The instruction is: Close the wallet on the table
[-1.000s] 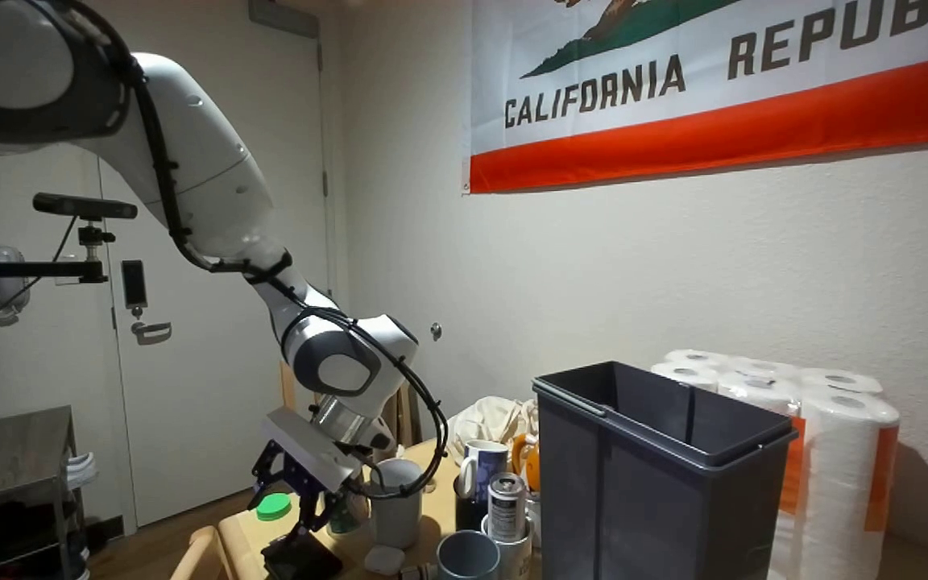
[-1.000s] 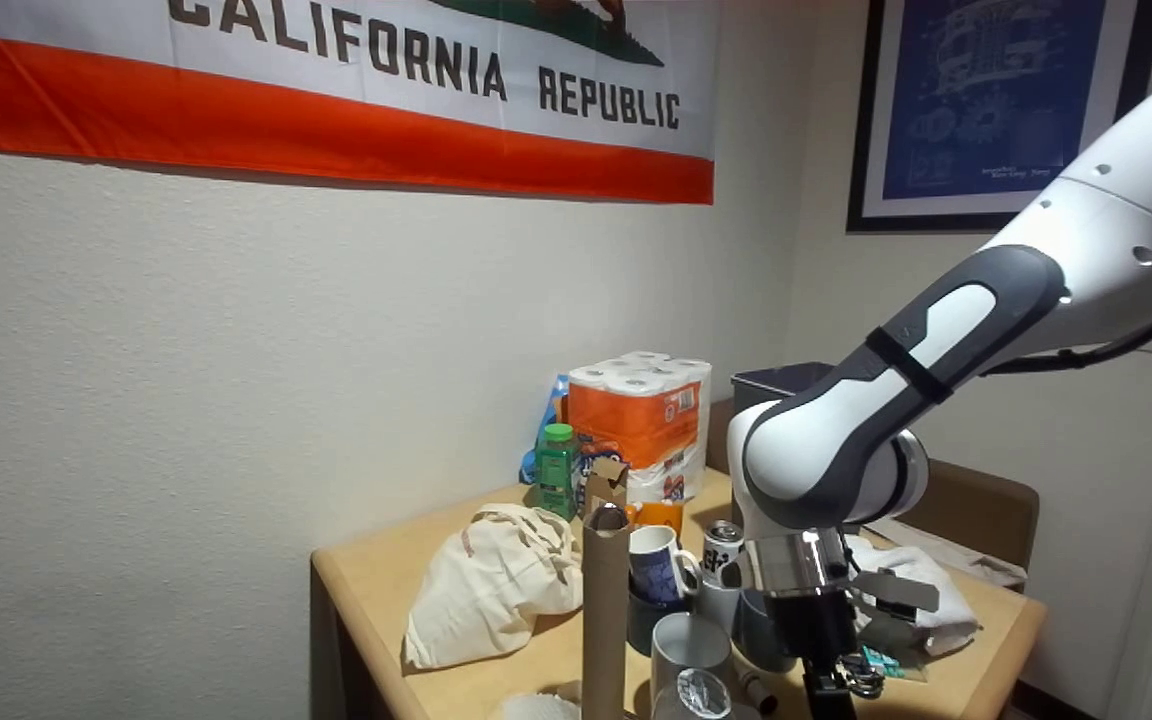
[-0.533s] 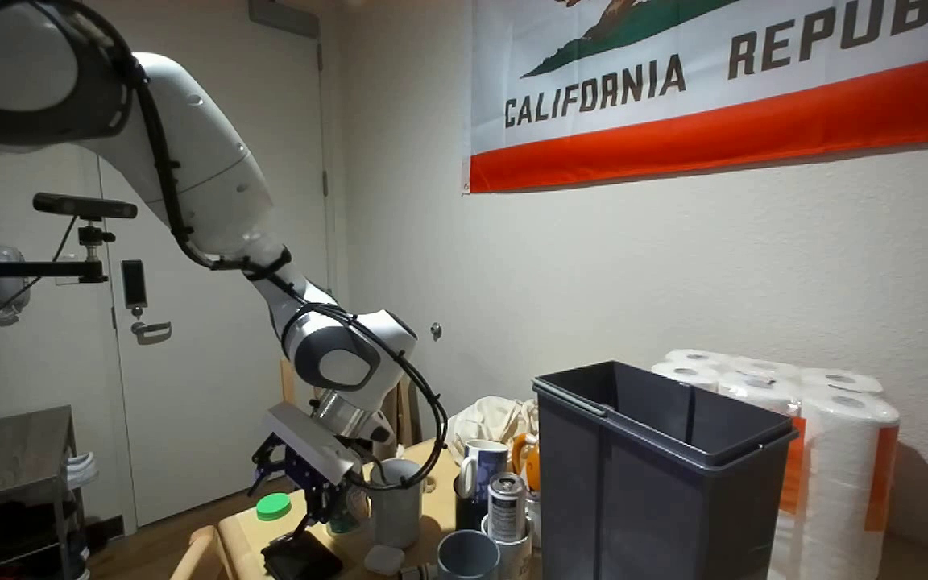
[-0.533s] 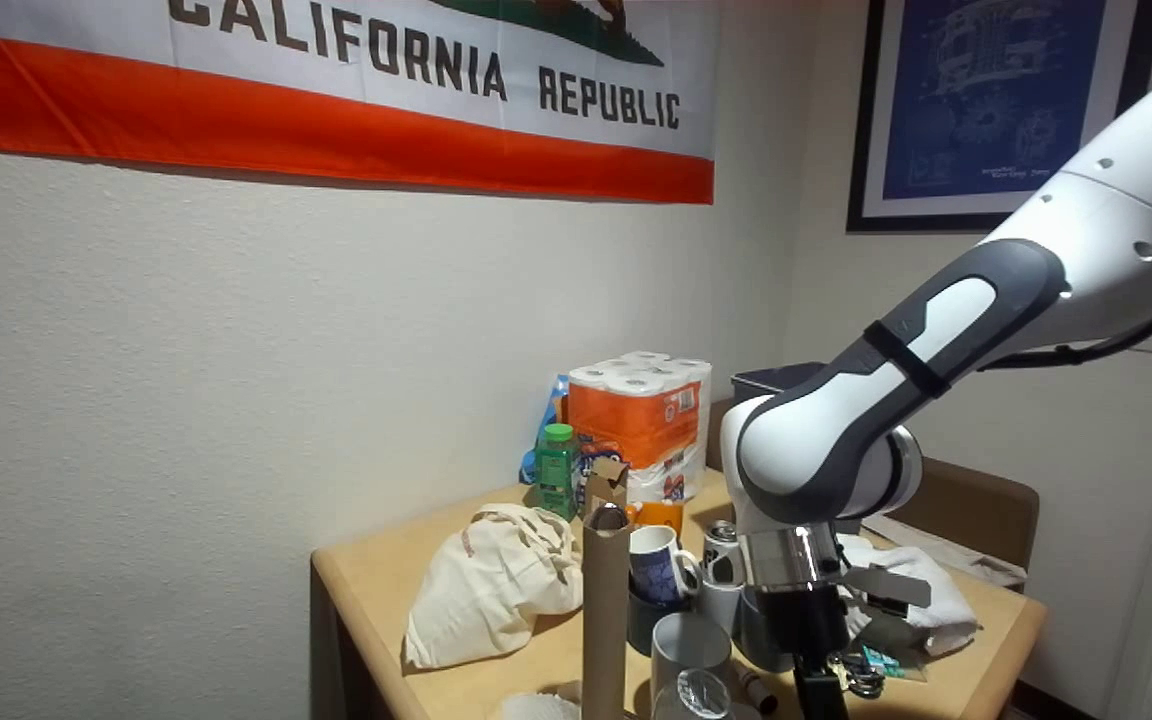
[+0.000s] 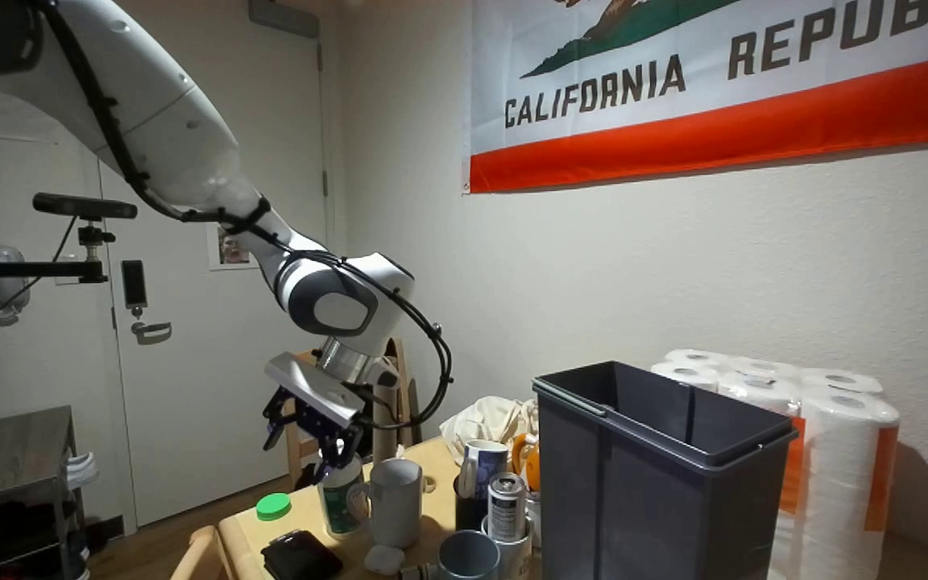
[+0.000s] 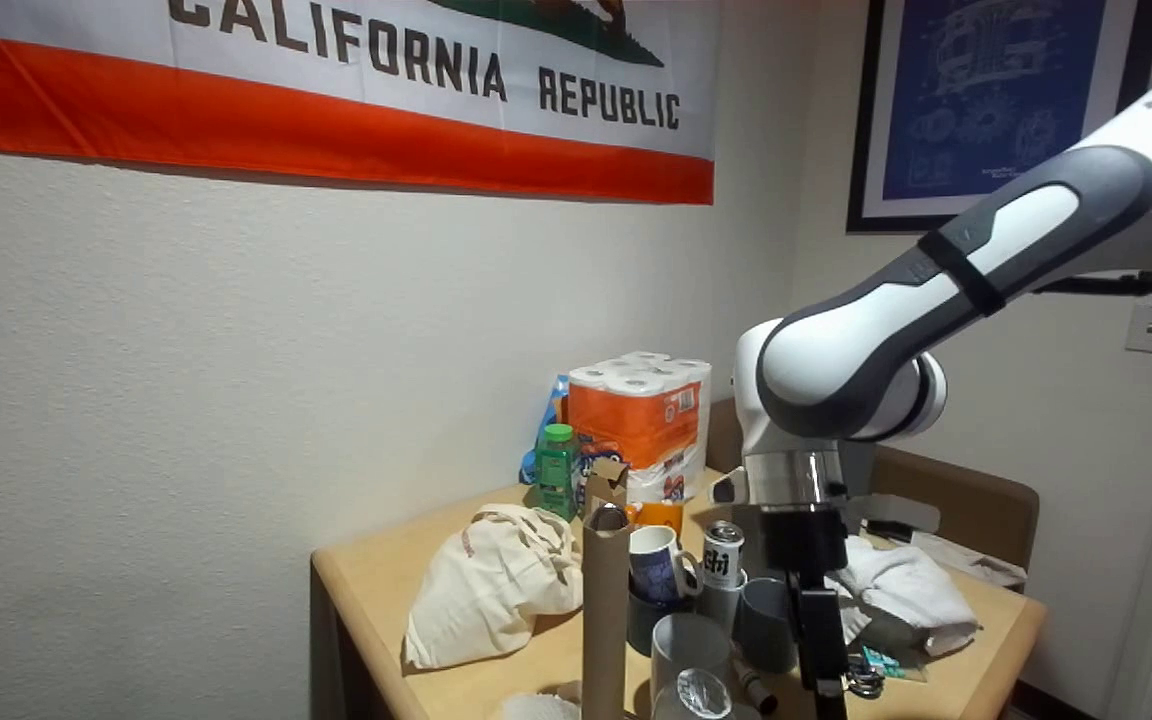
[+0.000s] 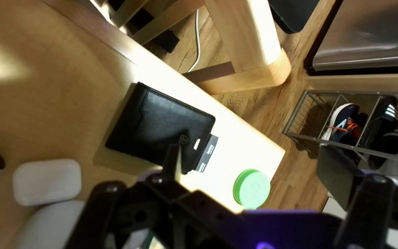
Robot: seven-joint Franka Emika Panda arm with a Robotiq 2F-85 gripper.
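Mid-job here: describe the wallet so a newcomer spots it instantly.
In the wrist view, find the tan table, then the round green lid near its corner. The wallet lies flat close by. Unlike that lid and the white rounded item, it's black with a printed strip protruding.

Wrist view: wallet lies on bench nr its edge; card juts past wallet's side facing lid. In an ext. view, container stands btwn lid & mug, behind wallet; pincer hangs above bench, apart from wallet; can sits in cup, bin to R, paper-towel pack behind bin. In an ext. view, cloth bag lies L of cardboard tube, w/ bottle L of paper-towel pack, farther back.
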